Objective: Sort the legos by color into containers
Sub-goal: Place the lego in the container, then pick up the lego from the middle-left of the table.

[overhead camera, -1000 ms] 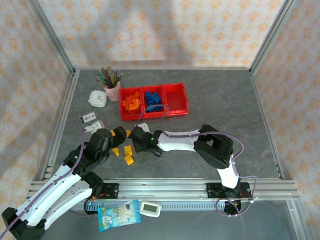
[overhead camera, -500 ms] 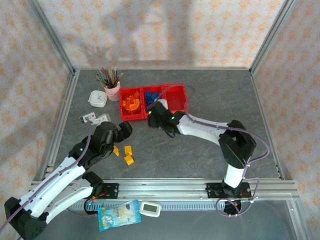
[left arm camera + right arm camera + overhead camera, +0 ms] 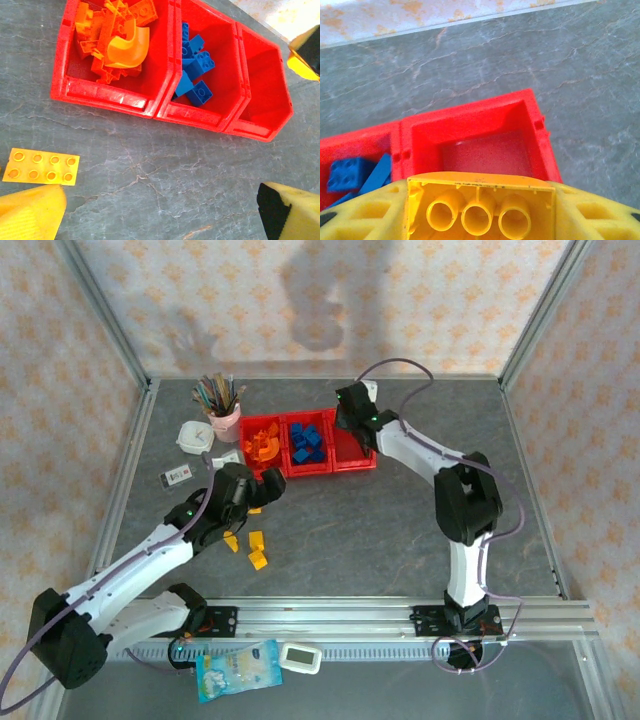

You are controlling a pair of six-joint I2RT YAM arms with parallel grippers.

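Observation:
Three joined red containers [image 3: 330, 468] stand at the back. The left one holds orange legos [image 3: 117, 35], the middle one blue legos [image 3: 195, 65], and the right one [image 3: 487, 150] has a bare floor. My right gripper [image 3: 350, 412] hovers over the right container's far side, shut on a yellow brick [image 3: 480, 192] held underside up. My left gripper [image 3: 262, 490] is open just in front of the containers, with only bare table between its fingers [image 3: 30, 217]. A flat yellow plate [image 3: 41, 167] lies beside its left finger. Loose yellow legos [image 3: 256, 550] lie nearer the front.
A pink cup of pencils [image 3: 225, 420] and a small white box [image 3: 195, 437] stand left of the containers, with small cards [image 3: 178, 477] in front of them. Metal frame posts border the table. A plastic bag [image 3: 240, 670] lies below the front rail.
My right arm has swung from the loose yellow legos at the front up to the right container, carrying the yellow brick. My left gripper has moved toward the containers, staying open.

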